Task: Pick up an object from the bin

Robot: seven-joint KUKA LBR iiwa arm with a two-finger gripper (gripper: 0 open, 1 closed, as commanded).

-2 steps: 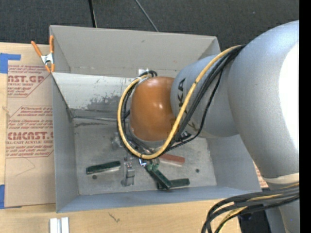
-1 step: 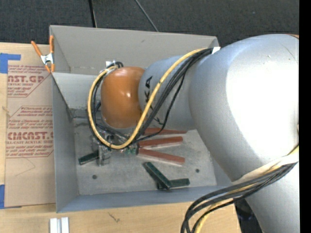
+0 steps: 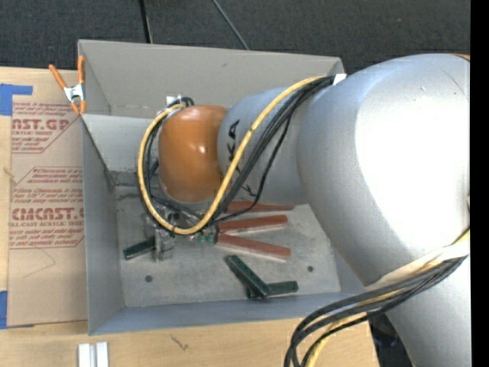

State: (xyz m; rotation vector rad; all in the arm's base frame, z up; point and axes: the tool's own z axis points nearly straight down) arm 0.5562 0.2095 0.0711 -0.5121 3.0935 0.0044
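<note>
The green strip (image 3: 137, 249) lies on the floor of the bin (image 3: 98, 228) at the left side, and its right end is just at the gripper (image 3: 161, 245). The gripper is low over the floor, under the orange cover (image 3: 191, 155). I cannot tell if the jaws are spread or are pinching the strip. To the right lie three red-brown sticks (image 3: 256, 235) and, nearer, a green angle piece (image 3: 260, 280).

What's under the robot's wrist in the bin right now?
A small dark green piece lies on the bin floor at the gripper, poking out to the view's left. On the right, reddish-brown sticks emerge; their near ends, and whatever lies directly beneath, are covered.
</note>
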